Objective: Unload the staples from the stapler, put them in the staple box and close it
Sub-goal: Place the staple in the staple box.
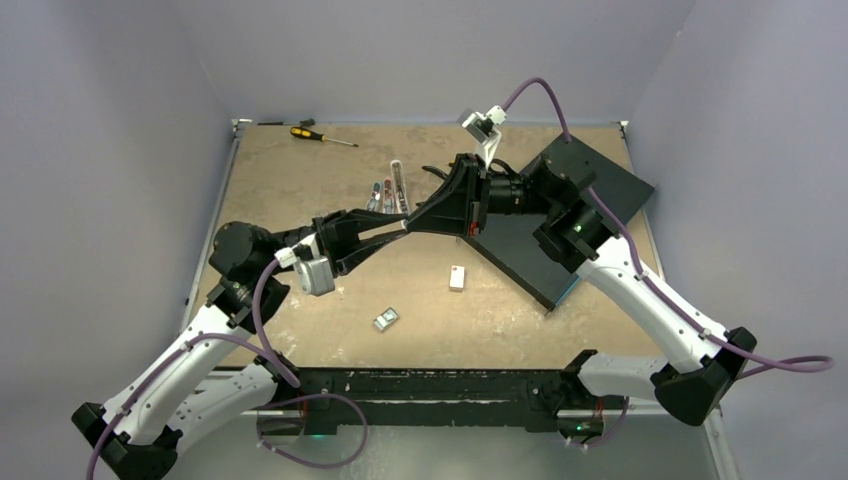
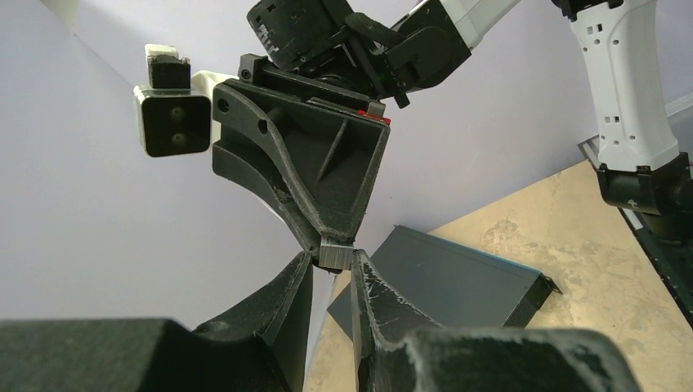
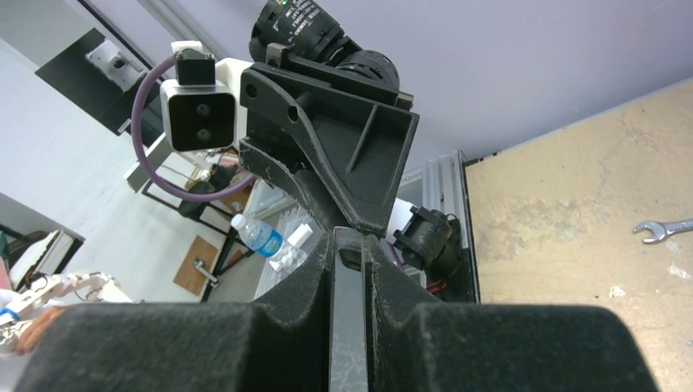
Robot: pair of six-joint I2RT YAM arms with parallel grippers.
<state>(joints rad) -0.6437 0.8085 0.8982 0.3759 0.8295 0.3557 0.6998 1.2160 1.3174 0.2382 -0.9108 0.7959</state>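
One grey strip, seemingly the staples, sits clenched in the right claw; left claw flanks it, grip unclear.

screwdriver far left | white box centre | dark panel right | wrench lying flat

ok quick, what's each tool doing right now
left tool: closed on a small grey metal piece
right tool: closed on that same piece
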